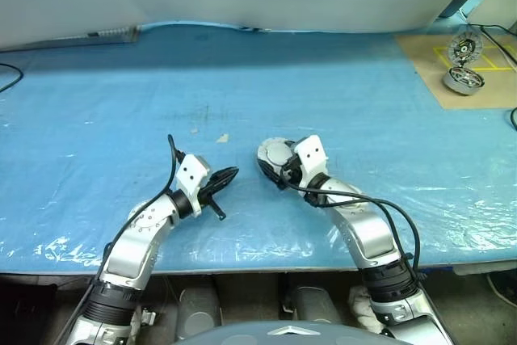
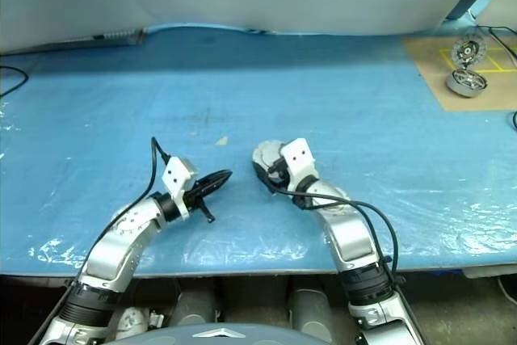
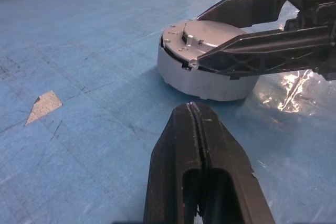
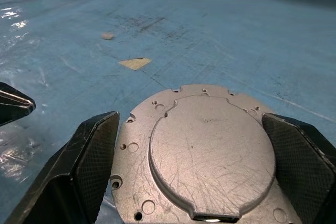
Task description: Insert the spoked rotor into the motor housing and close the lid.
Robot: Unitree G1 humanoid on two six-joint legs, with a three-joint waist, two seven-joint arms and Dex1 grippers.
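Note:
The motor housing point(image 1: 273, 152) is a round silver drum lying on the blue sheet near the table's front, in the middle. Its upper face point(image 4: 210, 145) is a solid plate with a raised centre and small holes; I cannot tell whether that is the lid. The spoked rotor is on the brown board at the far right. My right gripper point(image 1: 272, 165) is open, with one black finger on each side of the housing point(image 3: 199, 80). My left gripper point(image 3: 192, 106) is shut and empty, and it points at the housing from a short way to its left point(image 1: 229, 174).
A brown board point(image 1: 485, 90) at the far right carries two shiny wheel-like units point(image 1: 464, 80). A scrap of tape point(image 1: 222, 138) and a small crumb point(image 4: 107, 35) lie on the blue sheet just beyond the grippers. The table's front edge point(image 1: 258, 267) runs close below both arms.

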